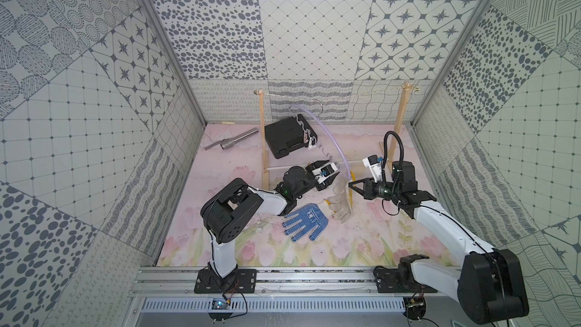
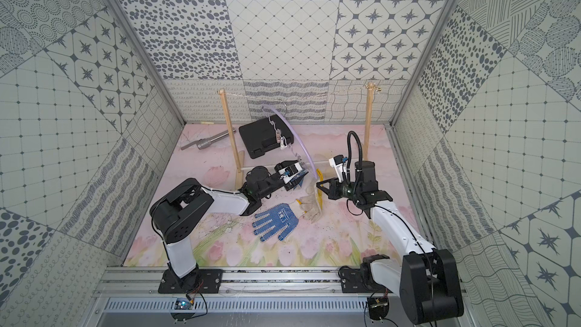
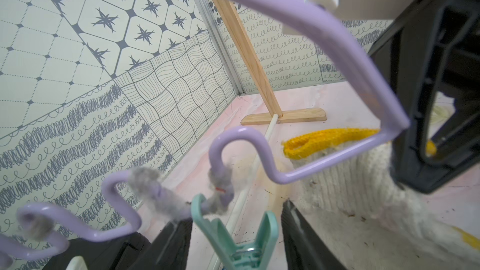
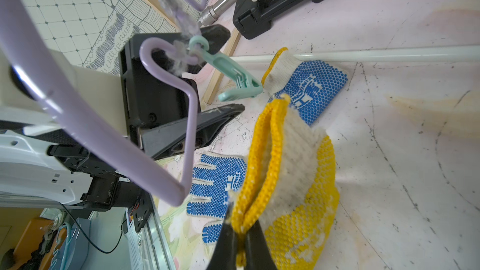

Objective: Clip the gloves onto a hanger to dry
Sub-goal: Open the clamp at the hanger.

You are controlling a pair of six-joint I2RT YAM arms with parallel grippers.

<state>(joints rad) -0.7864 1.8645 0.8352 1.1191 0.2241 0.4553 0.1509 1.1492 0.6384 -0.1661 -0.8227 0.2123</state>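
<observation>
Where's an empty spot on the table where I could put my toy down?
Bare mat: the front strip between the blue glove and the rail, and the left side between the pipe and the left arm. Crowded: the middle, around the hanger, yellow glove and case.

case (image 1: 283,133) behind hanger (image 4: 49,97), glove (image 1: 305,221) before it

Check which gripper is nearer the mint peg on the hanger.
Left. The left gripper has its jaws either side of the mint peg; the right gripper is off beside the end of the hanger, shut on the cuff of the yellow-dotted glove.
</observation>
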